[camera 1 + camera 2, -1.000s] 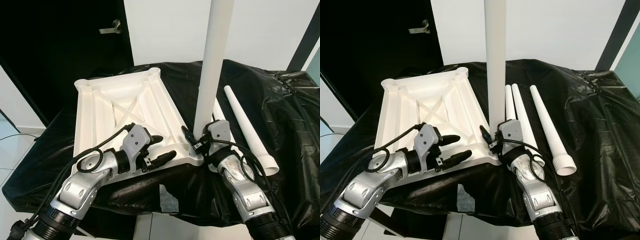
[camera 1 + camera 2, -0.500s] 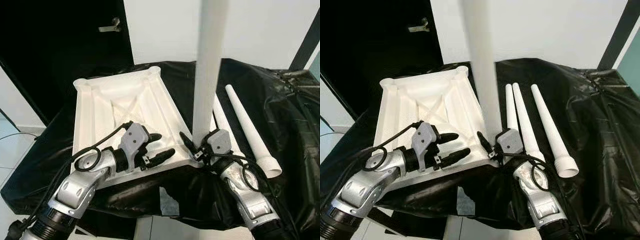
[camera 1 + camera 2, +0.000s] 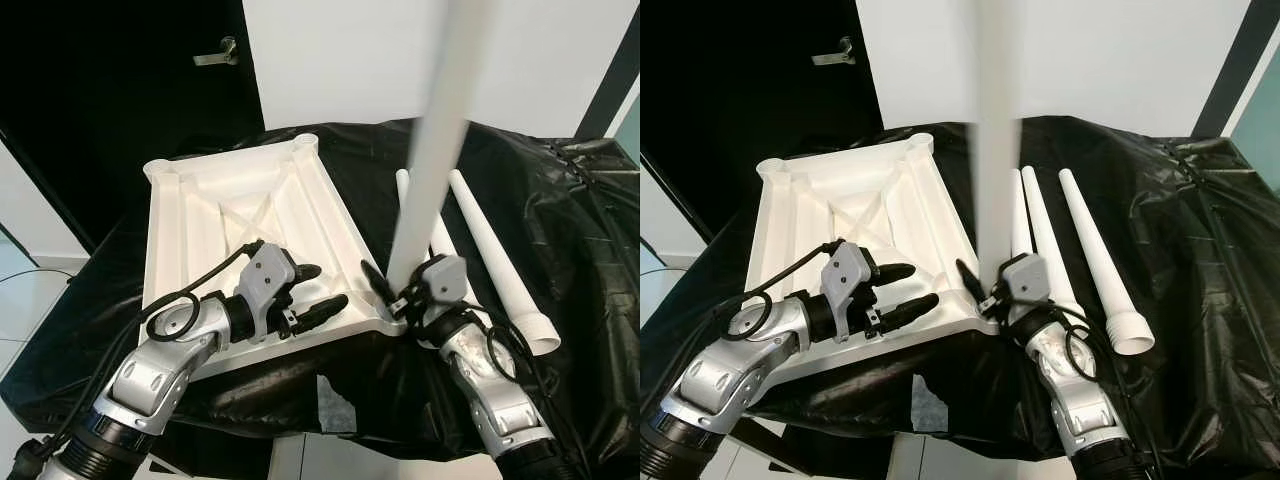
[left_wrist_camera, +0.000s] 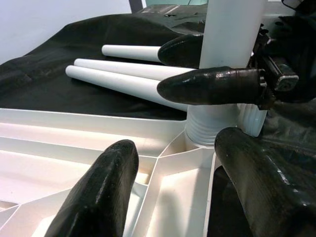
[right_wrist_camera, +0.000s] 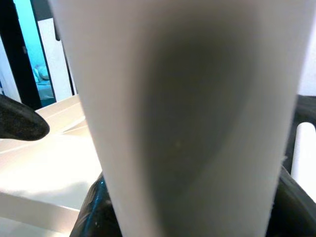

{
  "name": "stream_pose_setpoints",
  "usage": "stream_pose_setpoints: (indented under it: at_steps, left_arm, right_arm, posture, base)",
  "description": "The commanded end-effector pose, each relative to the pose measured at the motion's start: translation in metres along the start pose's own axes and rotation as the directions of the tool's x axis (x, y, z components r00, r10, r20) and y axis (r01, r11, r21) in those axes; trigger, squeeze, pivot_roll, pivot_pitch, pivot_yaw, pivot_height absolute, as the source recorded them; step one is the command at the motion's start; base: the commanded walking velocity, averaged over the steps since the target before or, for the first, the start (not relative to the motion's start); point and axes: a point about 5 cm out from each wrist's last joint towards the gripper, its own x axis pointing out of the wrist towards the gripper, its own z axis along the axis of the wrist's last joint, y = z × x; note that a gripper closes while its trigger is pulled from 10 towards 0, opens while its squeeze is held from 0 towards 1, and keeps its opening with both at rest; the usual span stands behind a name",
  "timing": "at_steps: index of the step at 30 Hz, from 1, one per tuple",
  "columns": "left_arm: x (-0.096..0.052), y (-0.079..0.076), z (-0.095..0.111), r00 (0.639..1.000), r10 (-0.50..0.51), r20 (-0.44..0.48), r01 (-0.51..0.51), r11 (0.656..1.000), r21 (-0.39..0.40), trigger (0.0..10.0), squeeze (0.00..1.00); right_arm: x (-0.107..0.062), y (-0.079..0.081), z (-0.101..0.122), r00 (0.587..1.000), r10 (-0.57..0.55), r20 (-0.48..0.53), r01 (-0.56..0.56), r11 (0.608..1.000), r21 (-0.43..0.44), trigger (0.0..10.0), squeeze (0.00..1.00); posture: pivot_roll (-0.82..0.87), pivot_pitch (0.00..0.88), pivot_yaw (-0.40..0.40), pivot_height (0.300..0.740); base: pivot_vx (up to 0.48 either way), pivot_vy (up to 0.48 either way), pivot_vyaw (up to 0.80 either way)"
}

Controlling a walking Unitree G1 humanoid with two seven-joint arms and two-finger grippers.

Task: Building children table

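Note:
A white tabletop [image 3: 230,215] lies upside down on the black-covered table. My right gripper [image 3: 393,290] is shut on the base of a white leg [image 3: 430,170], which stands in the tabletop's near right corner socket [image 4: 210,129]. The leg leans a little to the right and is blurred. In the right wrist view the leg [image 5: 187,123] is very close. My left gripper [image 3: 318,290] is open, low over the tabletop's near edge, just left of that corner. Its fingers [image 4: 106,187] straddle the ribs beside the socket and hold nothing.
Three loose white legs [image 3: 1085,245] lie side by side on the black cloth [image 3: 560,230] right of the tabletop. The table's front edge runs just below both grippers. A dark door [image 3: 120,90] and a white wall stand behind.
The top of the held leg swayed left, then back to the right, while its base stayed at the corner socket. My left gripper has barely moved.

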Motion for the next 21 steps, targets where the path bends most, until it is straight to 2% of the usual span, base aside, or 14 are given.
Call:
stream_pose_setpoints:
  at_steps: [1,7,12,14,16,19,21]
  left_arm:
    - [-0.003,0.0,0.002,0.998,-0.07,-0.009,0.07,0.997,0.009,10.0,0.0]
    - [-0.003,0.0,0.003,0.998,-0.07,-0.007,0.07,0.998,0.01,10.0,0.0]
    - [-0.003,0.0,0.003,0.998,-0.065,-0.006,0.066,0.998,0.011,10.0,0.0]
    - [-0.003,0.0,0.003,0.998,-0.065,-0.006,0.066,0.998,0.011,10.0,0.0]
    - [-0.004,0.0,0.003,0.998,-0.062,-0.006,0.062,0.998,0.012,10.0,0.0]
    - [-0.004,0.001,0.004,0.998,-0.06,-0.005,0.06,0.998,0.013,10.0,0.0]
    - [-0.003,0.001,0.004,0.998,-0.059,-0.004,0.059,0.998,0.013,10.0,0.0]
  right_arm:
    - [-0.012,0.007,-0.035,0.981,0.009,-0.195,0.01,0.996,0.093,10.0,0.0]
    - [-0.01,0.003,-0.037,0.974,-0.001,-0.229,0.032,0.991,0.131,10.0,0.0]
    - [-0.01,0.0,-0.039,0.969,-0.011,-0.247,0.064,0.976,0.208,10.0,0.0]
    - [-0.01,0.0,-0.039,0.969,-0.011,-0.247,0.064,0.976,0.208,10.0,0.0]
    - [-0.011,0.0,-0.042,0.966,-0.026,-0.258,0.098,0.958,0.27,10.0,0.0]
    - [-0.013,0.0,-0.046,0.961,-0.045,-0.273,0.131,0.942,0.308,10.0,0.0]
    - [-0.015,0.0,-0.048,0.96,-0.052,-0.274,0.136,0.945,0.298,10.0,0.0]
  posture:
    - [0.07,0.0,0.074,0.74]
    - [0.07,0.0,0.073,0.74]
    - [0.08,0.0,0.066,0.74]
    - [0.08,0.0,0.066,0.74]
    - [0.08,0.0,0.065,0.74]
    - [0.08,0.0,0.066,0.74]
    - [0.07,0.0,0.069,0.74]
  base:
    - [0.0,0.0,0.0]
    - [0.0,0.0,0.0]
    - [0.0,0.0,0.0]
    - [0.0,0.0,0.0]
    - [0.0,0.0,0.0]
    - [0.0,0.0,0.0]
    - [0.0,0.0,0.0]
